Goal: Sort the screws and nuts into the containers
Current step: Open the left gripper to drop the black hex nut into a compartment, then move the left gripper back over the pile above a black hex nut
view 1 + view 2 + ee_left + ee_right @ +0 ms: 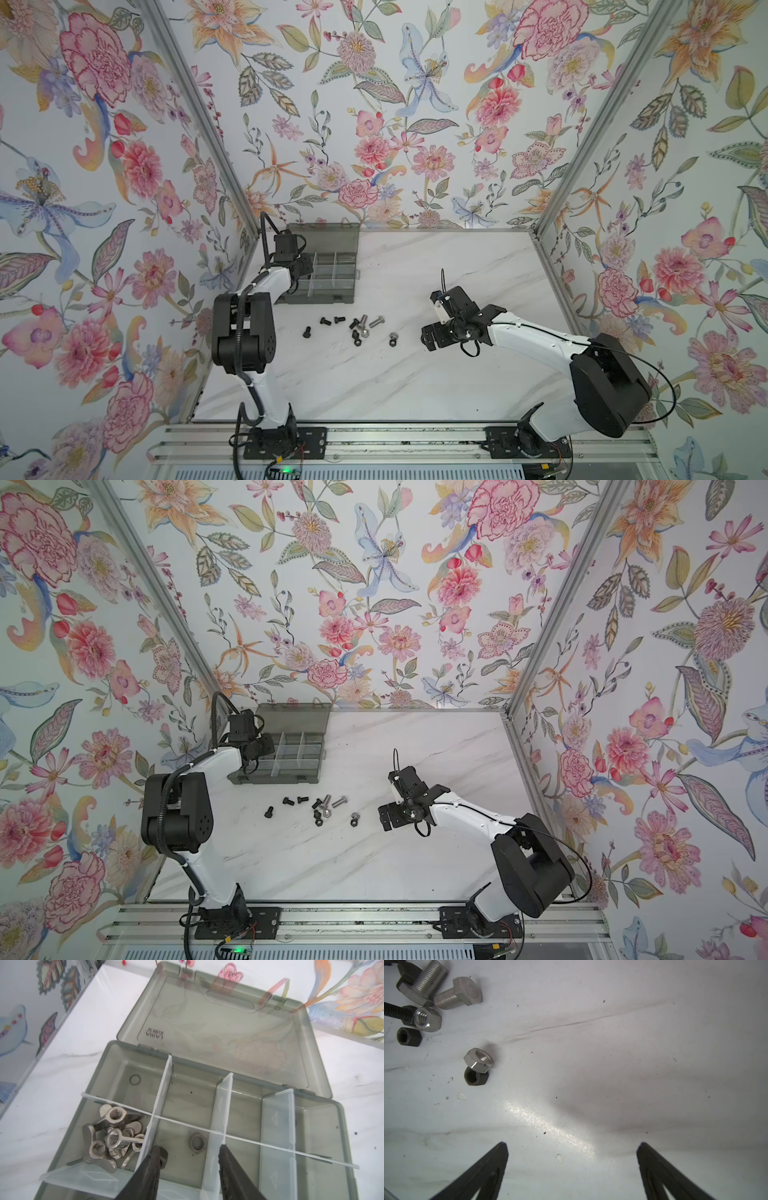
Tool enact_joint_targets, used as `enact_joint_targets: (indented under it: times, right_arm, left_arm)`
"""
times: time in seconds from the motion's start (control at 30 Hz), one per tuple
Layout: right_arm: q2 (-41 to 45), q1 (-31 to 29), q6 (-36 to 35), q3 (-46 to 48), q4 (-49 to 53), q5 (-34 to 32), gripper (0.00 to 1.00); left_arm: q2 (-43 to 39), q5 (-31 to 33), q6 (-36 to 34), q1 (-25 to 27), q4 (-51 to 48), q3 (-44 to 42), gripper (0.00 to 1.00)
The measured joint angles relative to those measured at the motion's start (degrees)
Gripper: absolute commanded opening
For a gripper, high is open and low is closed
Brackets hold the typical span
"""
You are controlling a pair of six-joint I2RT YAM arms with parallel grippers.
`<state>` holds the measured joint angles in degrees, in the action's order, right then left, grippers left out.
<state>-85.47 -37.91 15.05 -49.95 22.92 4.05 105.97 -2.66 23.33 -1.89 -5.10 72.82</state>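
Observation:
The containers are cells of a smoky-grey organiser box [347, 296] [316, 776] [97, 1068] at the back left, lid open. My left gripper [303, 268] [264, 746] [191, 1148] hangs open over one cell. A dark nut [165, 1156] lies against one finger, a grey hex nut [197, 1144] on that cell's floor. Silver wing nuts [110, 1138] fill the neighbouring cell. Loose screws [376, 321] [339, 801] [457, 997] and nuts [392, 338] [354, 818] [478, 1059] lie mid-table. My right gripper [432, 336] [386, 814] [572, 1144] is open and empty, right of them.
The box lid [328, 237] [224, 1028] lies flat against the back wall. A thin ring [135, 1080] rests in a far cell. Floral walls close in on three sides. Bare marble table [374, 382] stretches toward the front rail.

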Motion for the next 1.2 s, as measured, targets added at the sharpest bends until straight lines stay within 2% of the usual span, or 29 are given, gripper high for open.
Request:
enact_joint_targets:
  times: [0.1, 0.23, 0.43, 0.5, 0.6, 0.8, 0.9, 1.1, 1.2]
  right_arm:
    - [0.7, 0.0, 0.0, 0.2, 0.0, 0.0, 0.99]
    - [1.5, 0.0, 0.0, 0.2, 0.0, 0.0, 0.99]
    - [1.9, 0.0, 0.0, 0.2, 0.0, -0.2, 0.99]
    - [1.9, 0.0, 0.0, 0.2, 0.0, -0.2, 0.99]
    - [1.9, 0.0, 0.0, 0.2, 0.0, -0.2, 0.99]
    - [1.9, 0.1, 0.0, 0.2, 0.0, -0.2, 0.99]
    - [1.6, 0.1, 0.0, 0.2, 0.0, -0.2, 0.99]
    - [0.5, 0.1, 0.0, 0.2, 0.0, 0.0, 0.99]
    - [0.5, 0.1, 0.0, 0.2, 0.0, 0.0, 0.99]
  left_arm:
    - [-2.5, -0.3, 0.0, 0.1, -0.5, -0.4, 0.53]
    - [-8.7, 0.0, 0.5, 2.3, -1.2, -5.1, 0.57]
    - [-21.4, 1.8, 2.1, 15.0, -0.3, -17.2, 0.59]
    - [-25.0, 2.3, 3.8, 20.2, 0.2, -22.2, 0.59]
    - [-28.3, 3.7, 7.5, 25.1, -0.2, -28.3, 0.6]
    - [-32.3, 7.2, 17.0, 34.6, -1.6, -37.3, 0.63]
    - [-32.5, 7.9, 21.0, 38.5, -1.8, -39.2, 0.63]
    - [-31.3, 9.4, 25.9, 40.9, -2.3, -39.4, 0.62]
    - [-30.3, 10.0, 27.3, 40.9, -2.3, -39.4, 0.56]
